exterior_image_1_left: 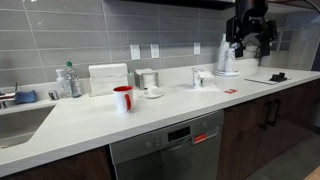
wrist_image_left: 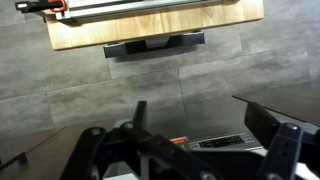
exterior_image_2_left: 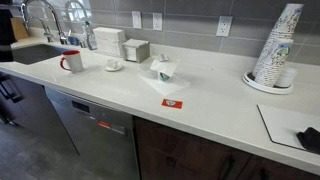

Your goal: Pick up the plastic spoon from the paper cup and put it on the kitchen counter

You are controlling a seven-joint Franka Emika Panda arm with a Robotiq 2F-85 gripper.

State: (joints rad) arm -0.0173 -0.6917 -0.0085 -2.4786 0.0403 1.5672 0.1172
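Observation:
The paper cup [exterior_image_1_left: 200,78] is small and white and stands mid-counter; it shows in both exterior views [exterior_image_2_left: 162,71]. A pale greenish piece sticks out of its top, too small to tell whether it is the spoon. The kitchen counter [exterior_image_1_left: 150,115] is a long white worktop [exterior_image_2_left: 215,100]. My gripper [exterior_image_1_left: 250,42] hangs high above the counter's far end, to the right of a stack of cups in exterior view 1, well away from the paper cup. Its fingers are spread and hold nothing. In the wrist view the gripper [wrist_image_left: 200,110] is open and empty, and the cup is out of view.
A white mug with a red handle [exterior_image_1_left: 122,98] [exterior_image_2_left: 71,62], a steel canister [exterior_image_1_left: 148,78], a white napkin box [exterior_image_1_left: 108,78] and a saucer [exterior_image_2_left: 113,66] stand near the sink [exterior_image_1_left: 20,120]. A tall stack of cups [exterior_image_2_left: 275,50], a red card [exterior_image_2_left: 172,102] and a mat with a black item [exterior_image_2_left: 310,138] are also here.

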